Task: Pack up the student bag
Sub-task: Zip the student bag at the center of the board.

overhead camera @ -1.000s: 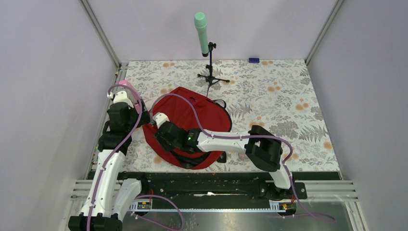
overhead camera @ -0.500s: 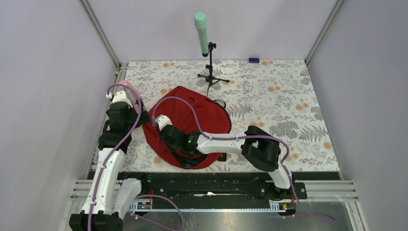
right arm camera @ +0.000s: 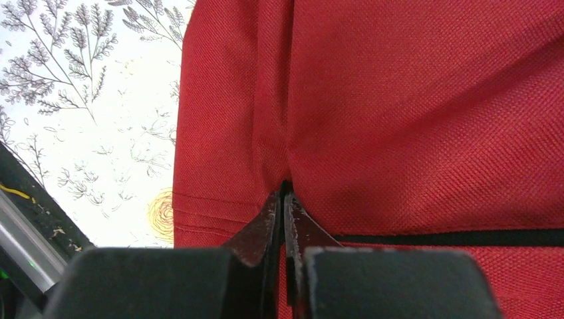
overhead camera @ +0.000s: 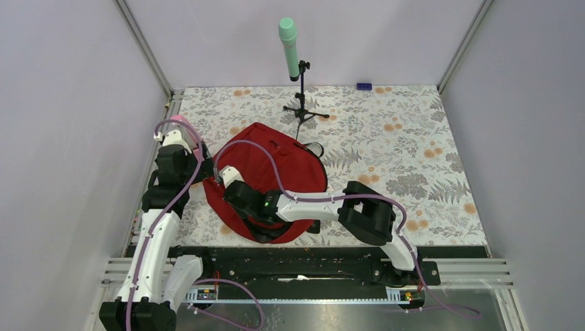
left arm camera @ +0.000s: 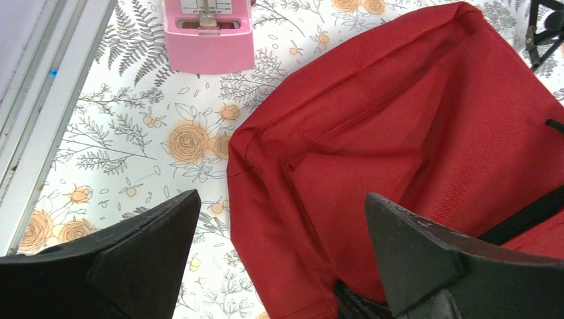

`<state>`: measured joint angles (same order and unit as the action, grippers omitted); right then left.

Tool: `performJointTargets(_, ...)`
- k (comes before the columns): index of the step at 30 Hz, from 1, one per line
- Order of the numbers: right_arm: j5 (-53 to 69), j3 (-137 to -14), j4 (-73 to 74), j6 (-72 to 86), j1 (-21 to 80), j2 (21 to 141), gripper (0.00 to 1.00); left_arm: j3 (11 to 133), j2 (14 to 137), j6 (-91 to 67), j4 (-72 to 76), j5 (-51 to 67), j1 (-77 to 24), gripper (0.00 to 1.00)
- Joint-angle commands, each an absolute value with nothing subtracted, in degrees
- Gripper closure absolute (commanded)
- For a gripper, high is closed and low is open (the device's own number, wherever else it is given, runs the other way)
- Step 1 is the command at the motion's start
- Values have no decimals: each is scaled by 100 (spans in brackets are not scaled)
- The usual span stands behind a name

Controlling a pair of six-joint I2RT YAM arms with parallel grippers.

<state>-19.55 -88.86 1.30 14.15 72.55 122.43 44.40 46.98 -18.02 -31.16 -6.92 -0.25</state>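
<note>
Top external view: shows student bag (overhead camera: 276, 162) lying flat on the left half of the floral bench (overhead camera: 414, 138), toward the near edge. Right wrist view: finds right gripper (right arm camera: 284, 196) with fingers pressed together, pinching a pucker of red fabric just above the black zipper line (right arm camera: 432, 237). Left wrist view: catches left gripper (left arm camera: 281, 198) with fingers spread wide over the bag's edge, holding nothing. Beyond, pink box (left arm camera: 209, 33) on the bench, apart from the bag.

Red student bag (overhead camera: 303, 172), black zipper (right arm camera: 439, 237); tablecloth (overhead camera: 414, 131) white, grey ferns, orange roses; pink box (left arm camera: 208, 33); mint-green microphone (overhead camera: 289, 48).
</note>
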Motion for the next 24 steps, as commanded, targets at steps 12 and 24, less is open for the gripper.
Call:
performJointTargets(12, -1444, -7318, -1706, 1906, 7286, 10245, 100, 3229, 4480, -3355, -2154, 376, 0, 7)
performJointTargets(24, -1267, -7215, -1827, 2054, 7288, 10050, 100, 1911, 4630, -4016, -692, 1305, 0, 41)
